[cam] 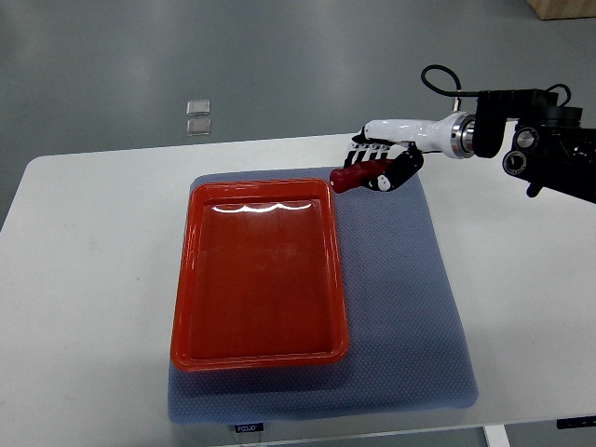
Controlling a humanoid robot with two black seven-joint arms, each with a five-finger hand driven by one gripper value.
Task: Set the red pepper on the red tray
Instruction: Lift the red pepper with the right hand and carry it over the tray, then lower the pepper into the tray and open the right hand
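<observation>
right hand (380, 168) fingers curled around red pepper (357, 175), held just beyond far right corner of red tray (261, 349); tray sits on grey mat (410, 307), white table (84, 279).

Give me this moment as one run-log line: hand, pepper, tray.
right hand: shut on long red pepper | pepper: by far right corner of red plastic tray, not in it | tray: holds nothing | left: out of view

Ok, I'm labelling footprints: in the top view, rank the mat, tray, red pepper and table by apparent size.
1. Table
2. Mat
3. Tray
4. Red pepper, partly hidden by the right hand gripping it, so only its visible part counts.
</observation>
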